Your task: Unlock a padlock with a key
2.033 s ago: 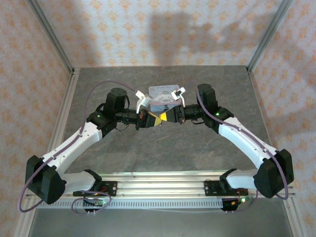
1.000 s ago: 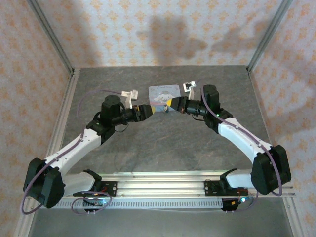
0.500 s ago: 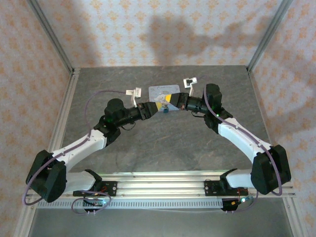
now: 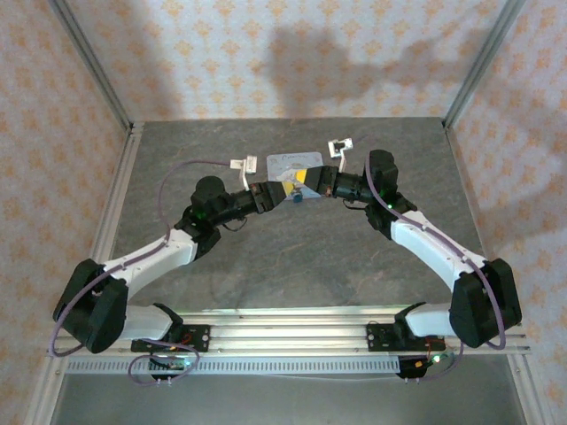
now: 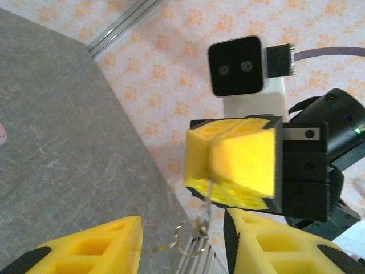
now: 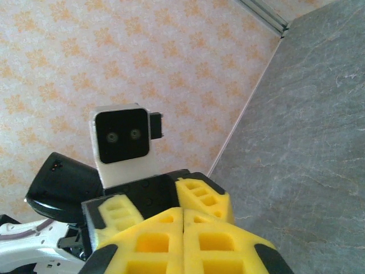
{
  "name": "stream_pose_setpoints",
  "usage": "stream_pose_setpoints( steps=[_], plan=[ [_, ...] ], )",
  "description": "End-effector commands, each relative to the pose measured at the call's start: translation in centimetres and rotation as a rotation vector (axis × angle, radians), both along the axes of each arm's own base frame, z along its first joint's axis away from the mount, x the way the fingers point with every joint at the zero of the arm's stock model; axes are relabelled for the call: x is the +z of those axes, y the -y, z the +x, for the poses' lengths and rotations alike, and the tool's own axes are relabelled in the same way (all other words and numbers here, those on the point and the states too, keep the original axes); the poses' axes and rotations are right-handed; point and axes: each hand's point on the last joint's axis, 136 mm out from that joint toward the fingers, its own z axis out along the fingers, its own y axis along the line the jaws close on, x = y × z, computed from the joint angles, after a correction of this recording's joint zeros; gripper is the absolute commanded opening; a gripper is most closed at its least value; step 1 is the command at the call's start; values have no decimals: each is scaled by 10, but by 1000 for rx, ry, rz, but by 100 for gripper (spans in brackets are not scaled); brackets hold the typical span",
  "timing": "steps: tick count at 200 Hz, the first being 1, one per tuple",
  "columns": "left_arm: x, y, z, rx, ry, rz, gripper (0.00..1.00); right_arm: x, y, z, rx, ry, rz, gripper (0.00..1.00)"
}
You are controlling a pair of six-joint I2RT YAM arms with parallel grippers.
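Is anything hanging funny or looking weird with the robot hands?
Yes, one thing. A key with loose wire rings dangles in mid-air, pinched between the shut pads of the right end effector. It hangs a bit crooked, close to the open left end effector.

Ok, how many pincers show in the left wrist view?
2. The left pincer, open, at the bottom edge; the right pincer facing it mid-frame, shut on what looks like the key, rings dangling.

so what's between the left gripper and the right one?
Left wrist view: a thin metal piece with a wire ring, likely the key, hangs from the shut right gripper, in front of the open left gripper.
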Motion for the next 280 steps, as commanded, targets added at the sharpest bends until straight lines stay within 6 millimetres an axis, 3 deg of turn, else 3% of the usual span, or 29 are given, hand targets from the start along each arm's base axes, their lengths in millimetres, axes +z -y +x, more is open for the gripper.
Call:
stream_pose_setpoints(
  steps=[1, 77, 137, 191, 232, 261, 280],
  plan=[
    [20, 6, -3, -38, 60, -44, 41, 4, -3, -4, 25, 35, 20, 0],
    [16, 6, -4, -42, 53, -44, 31, 1, -2, 0, 1, 29, 18, 0],
    [19, 5, -4, -34, 62, -50, 0, -1, -1, 0, -9, 21, 25, 0],
    [15, -1, -5, -3, 63, -13, 0, -14, 1, 2, -40, -6, -34, 0],
    [-2, -19, -6, 61, 48, 62, 0, -22, 11, 8, -99, -16, -151, 40],
    [-12, -37, -4, 125, 32, 88, 0, -24, 25, 21, -167, -38, -206, 51],
    [-21, -47, -2, 161, 16, 130, 0, -36, 40, 39, -256, -82, -291, 56]
  ],
)
